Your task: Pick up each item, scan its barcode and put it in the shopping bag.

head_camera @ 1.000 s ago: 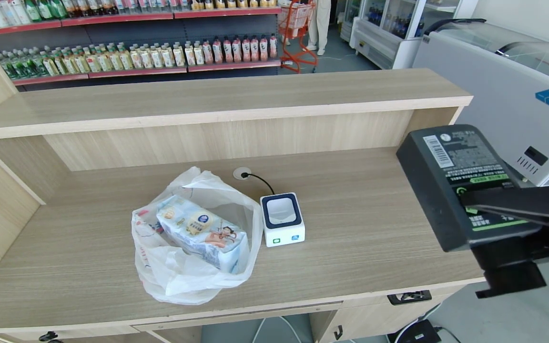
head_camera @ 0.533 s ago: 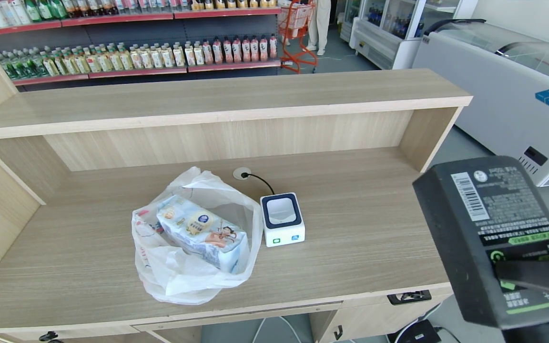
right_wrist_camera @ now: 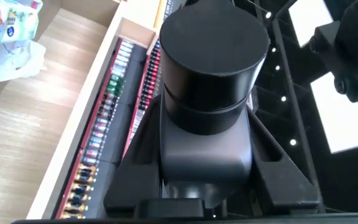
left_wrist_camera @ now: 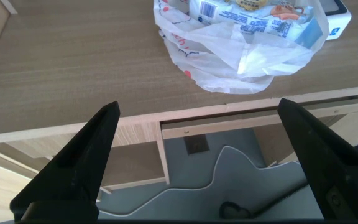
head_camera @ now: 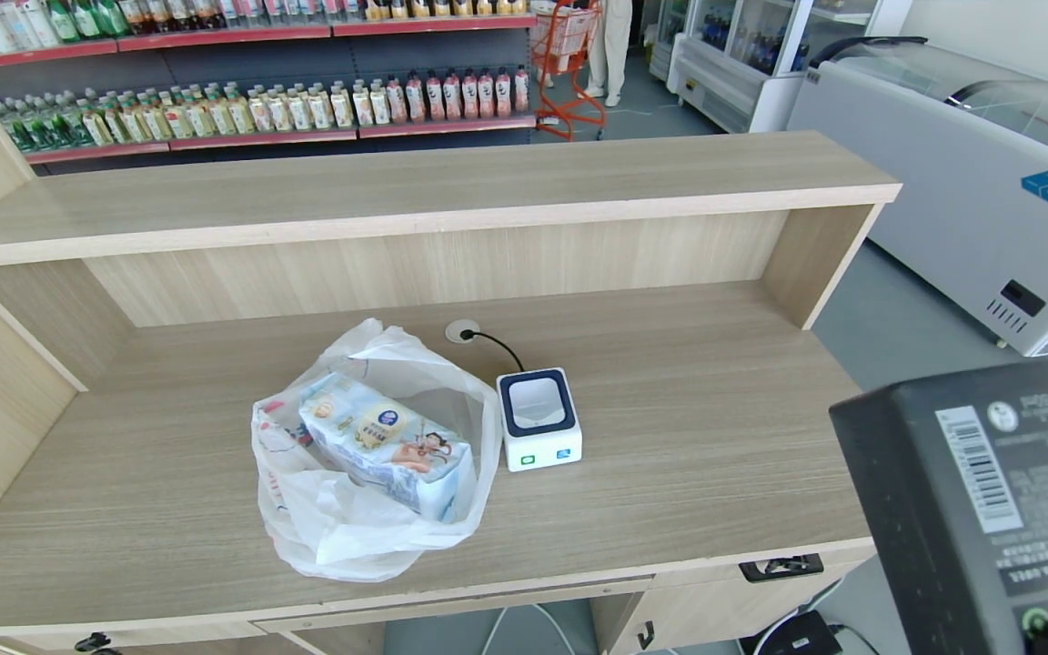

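A black container [head_camera: 988, 509] with a white barcode label fills the lower right of the head view, off the counter's right end. My right gripper [right_wrist_camera: 207, 180] is shut on the black container [right_wrist_camera: 213, 62], one finger on each side of its body below the round cap. The white shopping bag [head_camera: 369, 473] lies open on the counter with a tissue pack [head_camera: 387, 446] inside. A white barcode scanner [head_camera: 539, 418] stands just right of the bag. My left gripper [left_wrist_camera: 197, 109] hangs open below the counter's front edge, in front of the shopping bag [left_wrist_camera: 241, 43].
The wooden counter [head_camera: 688, 409] has a raised ledge [head_camera: 415, 200] behind and side walls. The scanner's cable [head_camera: 497, 344] runs to a grommet. A chest freezer [head_camera: 961, 173] stands to the right. Bottle shelves [head_camera: 260, 105] line the back.
The black container in my right gripper has moved down and to the right, from beside the counter's right wall to the view's lower right corner. Bag, scanner and tissue pack have stayed put.
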